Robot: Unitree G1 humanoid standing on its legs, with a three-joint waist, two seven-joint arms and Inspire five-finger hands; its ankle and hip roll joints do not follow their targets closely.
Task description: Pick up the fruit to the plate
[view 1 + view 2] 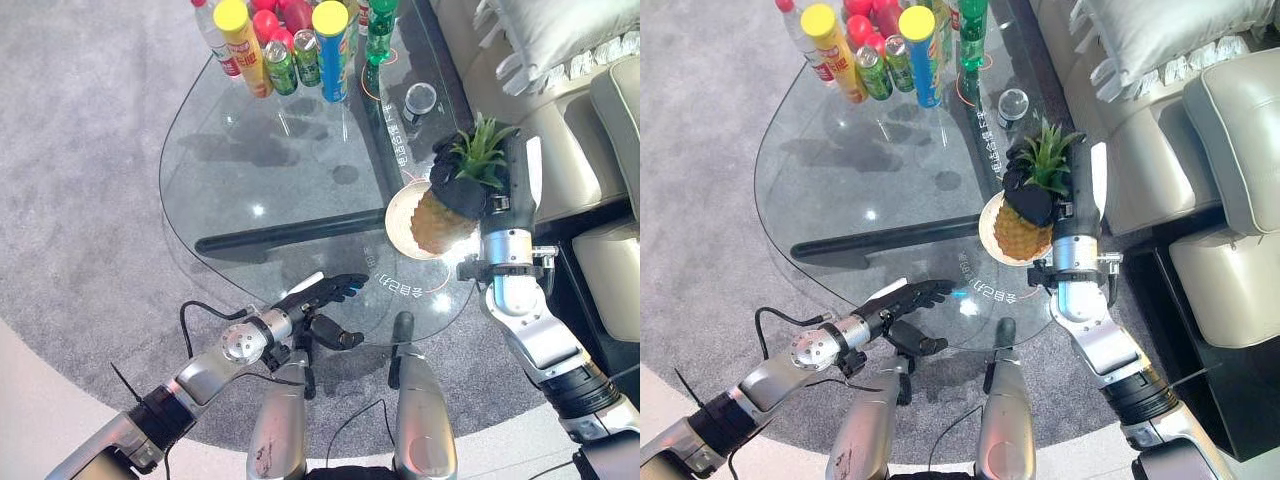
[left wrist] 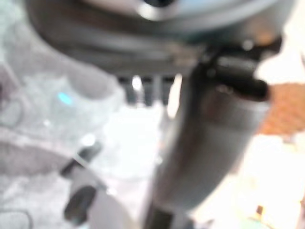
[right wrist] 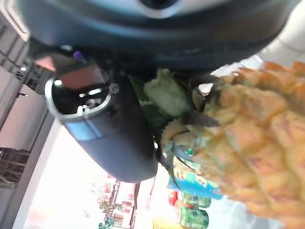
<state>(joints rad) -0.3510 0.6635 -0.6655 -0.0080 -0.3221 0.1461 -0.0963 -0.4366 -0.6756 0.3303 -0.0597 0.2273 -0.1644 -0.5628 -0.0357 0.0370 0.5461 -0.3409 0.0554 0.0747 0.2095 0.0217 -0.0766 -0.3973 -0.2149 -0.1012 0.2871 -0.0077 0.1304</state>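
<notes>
Your right hand (image 1: 470, 185) was clenched around the pineapple (image 1: 440, 220), high over the plate (image 1: 400, 222). Your left hand (image 1: 318, 296) was relaxed, fingers straight, well apart.

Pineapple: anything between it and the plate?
Nothing visible. The right hand grips the yellow pineapple near its green crown, directly over the round cream plate on the glass table.

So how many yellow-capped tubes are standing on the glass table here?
2, both at the table's far edge among the drinks: a yellow tube on the left and a blue tube right of the two green cans. More could be hidden behind the bottles.
</notes>
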